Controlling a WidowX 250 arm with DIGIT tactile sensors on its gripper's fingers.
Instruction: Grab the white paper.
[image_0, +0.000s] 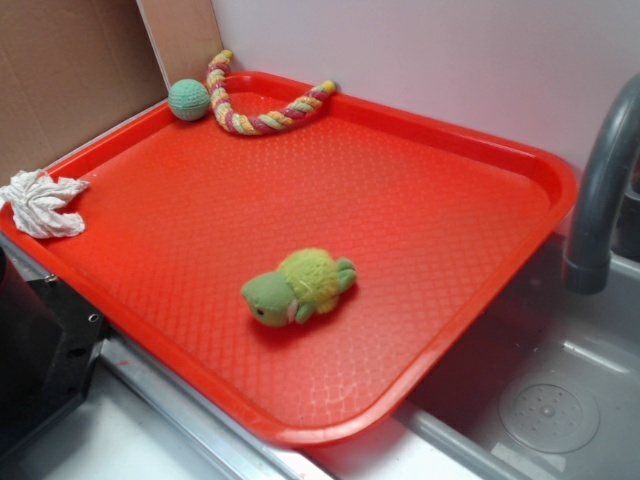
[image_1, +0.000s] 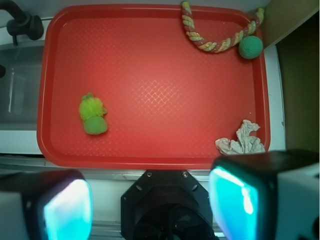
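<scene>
On the near-left edge of the red tray (image_0: 480, 140) in the exterior view lies the white paper (image_0: 40, 203), a small crumpled wad with twisted folds and ragged ends, partly hanging over the rim. In the wrist view the same paper (image_1: 241, 142) sits in the lower right corner of the tray (image_1: 150, 160), just above the right finger of the end effector (image_1: 150, 205). The end effector is wide open and holds nothing; its two fingers (image_1: 239, 200) glow bluish at the bottom of the wrist view, far apart, with the dark base of the arm between them. The fingers are above the tray's near edge and do not touch the paper. A green plush toy (image_0: 298, 286) (it looks like a little turtle) rests near the middle of the tray, well apart from the paper. At the far corner sits a green ball (image_0: 188, 99), touching a striped rope toy (image_0: 255, 112) that curves along the rim. A brown cardboard piece (image_0: 70, 70) stands behind that corner. Beside the tray is a grey sink (image_0: 560, 400) with a dark curved faucet (image_0: 600, 190) over it.
</scene>
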